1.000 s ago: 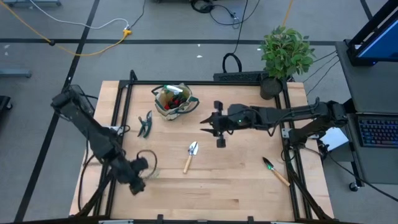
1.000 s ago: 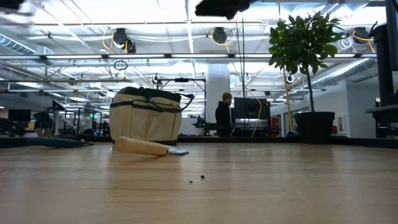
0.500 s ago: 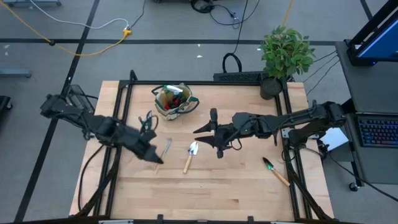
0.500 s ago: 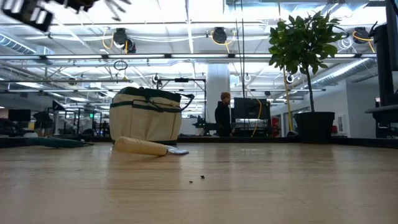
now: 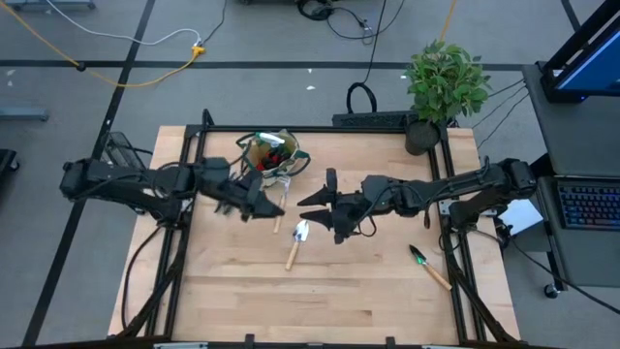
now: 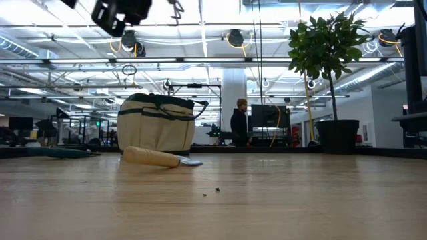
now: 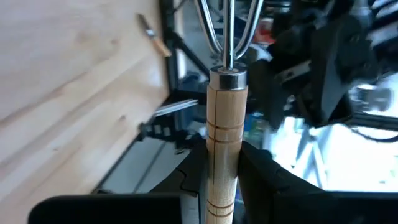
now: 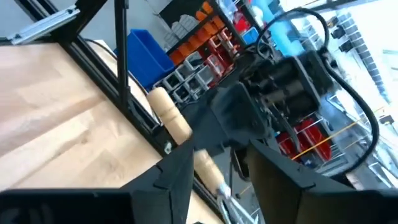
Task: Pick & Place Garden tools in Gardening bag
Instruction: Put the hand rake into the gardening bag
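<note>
My left gripper hangs above the table just in front of the beige gardening bag, shut on a wooden-handled fork. The fork's metal tines point toward the bag. My right gripper faces it from the right, open, with nothing between its fingers. A silver trowel lies flat on the table below both. A green-bladed trowel lies at the near right. In the low view the bag stands behind the silver trowel's handle. My left gripper pinches the fork's wooden handle between its two fingers, about midway along its length. The fingers come level from the table's left and lie across the handle. The fork is lifted clear of the table and lies about level, tines toward the far edge.
A leafy potted plant stands at the table's far right corner. Black frame rails run along the left and right sides. Bare wood lies along the near edge. A person stands in the room beyond.
My left gripper has swung from the near left corner toward the table's middle and far edge, rising and turning from downward to level. The fork has gone with it, up to the front of the bag. My right gripper has rolled about its own axis and shifted slightly left.
</note>
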